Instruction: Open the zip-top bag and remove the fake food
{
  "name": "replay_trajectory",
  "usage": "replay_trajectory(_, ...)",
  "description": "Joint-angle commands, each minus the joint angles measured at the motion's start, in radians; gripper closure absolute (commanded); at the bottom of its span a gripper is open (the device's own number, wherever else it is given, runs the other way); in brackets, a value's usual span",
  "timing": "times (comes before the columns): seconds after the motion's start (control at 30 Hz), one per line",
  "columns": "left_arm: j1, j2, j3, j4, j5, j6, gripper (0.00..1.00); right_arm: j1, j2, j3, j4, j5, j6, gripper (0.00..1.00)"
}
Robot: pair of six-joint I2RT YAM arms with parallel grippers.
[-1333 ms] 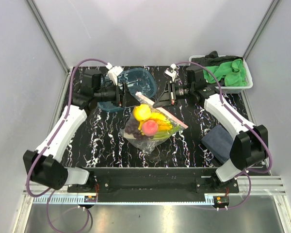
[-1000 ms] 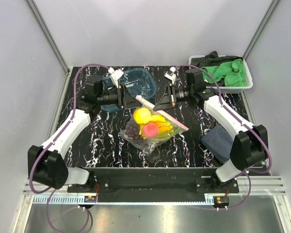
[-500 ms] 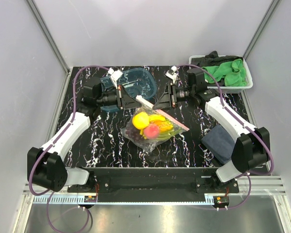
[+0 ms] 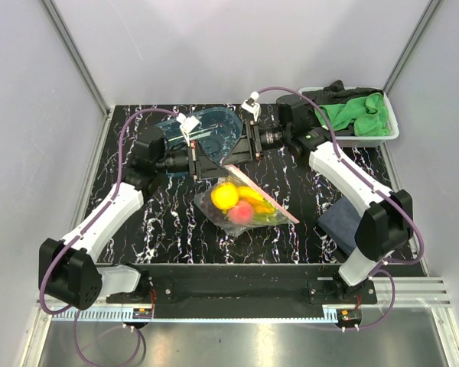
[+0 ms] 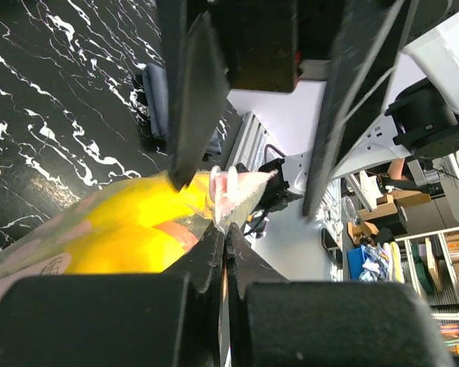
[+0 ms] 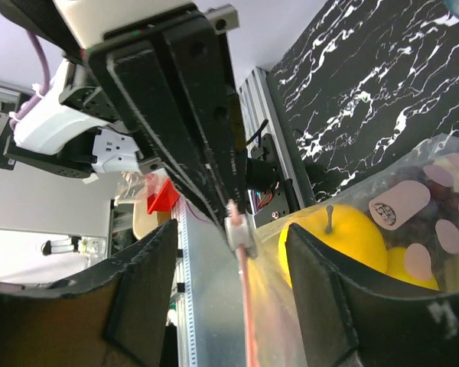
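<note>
At the middle of the black marbled table (image 4: 161, 222) sits the zip-top bag (image 4: 252, 220), clear and crinkled, with a yellow lemon (image 4: 225, 196) and a pink-red peach (image 4: 243, 213) showing through it from above. The right wrist view adds dark grapes (image 6: 437, 218) behind the lemon. Its pink zip strip (image 4: 266, 197) runs on a slant from the bag's far-left corner down toward the near right. That far-left corner is drawn up to where the two arms meet, while the body of the bag sags below it toward the near edge. I cannot tell whether its underside rests on the table. The left gripper (image 4: 216, 162) reaches in from the left with its fingers pressed together on that corner, at the white slider (image 6: 239, 229) on the end of the strip. Facing it from the right, the right gripper (image 4: 233, 157) has its fingers apart. They stand on either side of the strip, just beside the slider, and neither pad is seen closing on the plastic. Beyond the grippers, toward the back of the table, lies a blue-tinted clear tray (image 4: 214, 126). A white bin (image 4: 390, 128) at the far right corner holds a green cloth (image 4: 359, 111) and a black cloth (image 4: 333, 90). A dark blue cloth (image 4: 343, 222) lies flat near the right arm's base.
</note>
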Motion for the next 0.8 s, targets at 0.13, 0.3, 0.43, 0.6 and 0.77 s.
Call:
replay_trajectory(0.13, 0.000, -0.043, 0.003, 0.046, 0.005, -0.021, 1.00, 0.019, -0.009, -0.011, 0.093, -0.026, 0.025, 0.46)
replay_trajectory(0.3, 0.000, -0.049, -0.014, 0.035, 0.008, -0.008, 1.00, 0.019, -0.023, -0.062, 0.164, -0.038, 0.074, 0.53)
replay_trajectory(0.43, 0.000, -0.055, -0.016, 0.023, -0.006, -0.005, 1.00, 0.019, -0.021, -0.065, 0.166, -0.040, 0.079, 0.65)
replay_trajectory(0.6, 0.000, -0.044, 0.006, -0.020, -0.037, -0.001, 1.00, 0.019, -0.035, -0.068, 0.166, -0.026, 0.082, 0.84)
replay_trajectory(0.77, 0.002, -0.026, 0.043, -0.127, -0.162, -0.037, 1.00, 0.015, -0.065, -0.102, 0.107, 0.008, 0.039, 1.00)
